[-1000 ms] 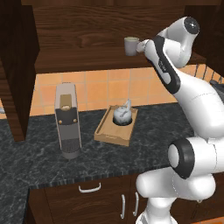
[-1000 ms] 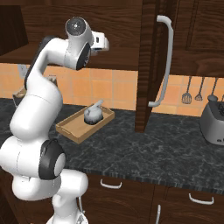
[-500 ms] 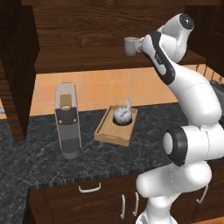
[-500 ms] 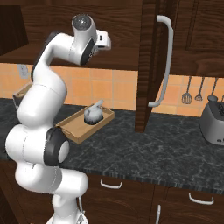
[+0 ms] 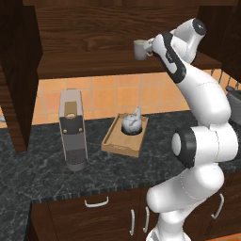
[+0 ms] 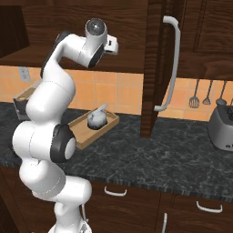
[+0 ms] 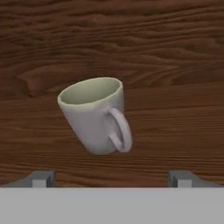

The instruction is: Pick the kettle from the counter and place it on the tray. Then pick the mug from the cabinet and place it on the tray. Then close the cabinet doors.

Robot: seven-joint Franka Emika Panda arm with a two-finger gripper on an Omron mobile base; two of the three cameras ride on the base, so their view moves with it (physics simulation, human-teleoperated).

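The white arm with dark joints rises from its base at the front edge of the dark speckled stone tabletop (image 5: pixel 42 169), bends at a dark elbow, then folds upward and forward so that its hand reaches level into the large dark brown wood wall cabinet (image 5: pixel 94 33). The jaws (image 7: pixel 111 178) stand wide and released, their two small dark tips (image 7: pixel 41 178) set far apart, gripping nothing. Just ahead of them, between the tips as the hand view looks, stands the small grey-beige cylindrical mug (image 7: pixel 97 116) on the cabinet's wide shelf (image 5: pixel 84 63), near the shelf's middle in the left base view; its loop handle faces the hand, and it looks tilted there because that view is rolled. In the left base view the mug (image 5: pixel 140 49) sits just beside the hand, not clasped. Below, the small shiny silver-grey kettle (image 5: pixel 132 123) with its arched thin handle sits on the shallow light tan wooden tray (image 5: pixel 115 143), which lies toward the back edge of the tabletop. A tall dark brown cabinet door (image 6: pixel 152 68) with a long silver bar handle (image 6: pixel 168 63) hangs open.
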